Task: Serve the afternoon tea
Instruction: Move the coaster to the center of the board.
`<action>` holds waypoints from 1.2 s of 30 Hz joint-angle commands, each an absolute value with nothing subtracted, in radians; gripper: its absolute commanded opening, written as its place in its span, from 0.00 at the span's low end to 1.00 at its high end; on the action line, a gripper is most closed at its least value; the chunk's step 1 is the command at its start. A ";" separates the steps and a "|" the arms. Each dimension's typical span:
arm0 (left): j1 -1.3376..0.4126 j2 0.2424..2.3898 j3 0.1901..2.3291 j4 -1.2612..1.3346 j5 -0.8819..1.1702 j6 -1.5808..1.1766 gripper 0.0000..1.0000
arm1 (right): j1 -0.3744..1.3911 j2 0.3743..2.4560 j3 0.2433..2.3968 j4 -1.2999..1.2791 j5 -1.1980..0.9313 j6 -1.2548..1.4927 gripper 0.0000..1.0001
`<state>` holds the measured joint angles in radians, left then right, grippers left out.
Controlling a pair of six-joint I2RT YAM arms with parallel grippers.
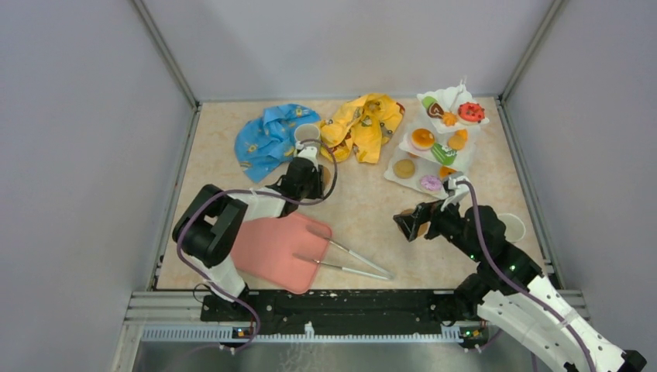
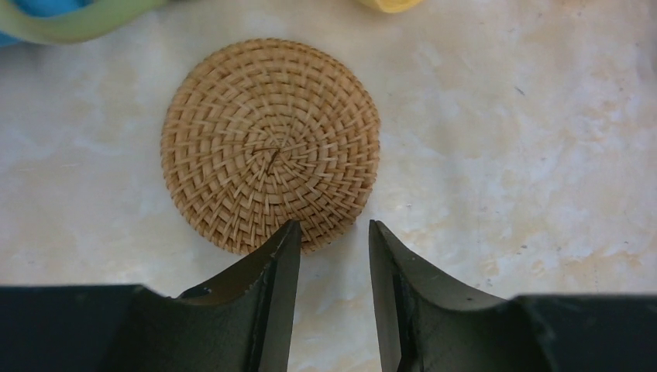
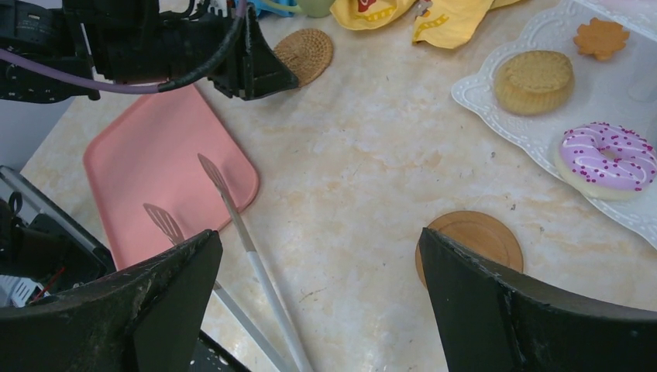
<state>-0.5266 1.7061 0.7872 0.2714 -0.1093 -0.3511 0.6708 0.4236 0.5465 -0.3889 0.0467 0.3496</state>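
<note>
Firstly, at left: left end effector (image 2: 334,226), half spread and empty, tips at the near rim of the woven coaster (image 2: 271,143), which lies flat on the surface near the green mug (image 1: 307,133). The fingers may skid off so thin an edge and shove it away. At right: right end effector (image 3: 318,236), spread wide and empty, above the wooden coaster (image 3: 469,236), which one finger partly hides.

Woven coaster (image 2: 270,145) flat near pale green mug (image 2: 77,23)
</note>
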 commanded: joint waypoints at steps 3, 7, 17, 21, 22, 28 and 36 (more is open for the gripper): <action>-0.577 1.773 0.834 0.294 -0.076 -0.347 0.42 | 0.669 0.406 0.596 -0.400 0.019 0.347 0.99; -0.584 1.791 0.830 0.304 -0.041 -0.355 0.38 | 0.668 0.387 0.588 -0.404 0.033 0.348 0.99; -0.745 1.720 0.801 0.319 -0.005 -0.427 0.38 | 0.668 0.367 0.579 -0.400 0.061 0.346 0.99; -0.798 1.740 0.812 0.344 0.037 -0.456 0.39 | 0.669 0.372 0.580 -0.405 0.073 0.357 0.99; -0.804 1.747 0.818 0.355 0.052 -0.456 0.39 | 0.669 0.373 0.582 -0.410 0.076 0.359 0.99; -0.816 1.794 0.920 0.310 0.059 -0.435 0.41 | 0.668 0.373 0.588 -0.425 0.095 0.370 0.99; -0.815 1.775 1.027 0.232 0.037 -0.403 0.53 | 0.669 0.371 0.588 -0.430 0.109 0.375 0.99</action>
<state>-0.8165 1.8027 0.9695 0.2577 0.0406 -0.4198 0.6708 0.3794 0.5465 -0.4397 0.0864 0.3668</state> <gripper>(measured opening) 0.478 0.988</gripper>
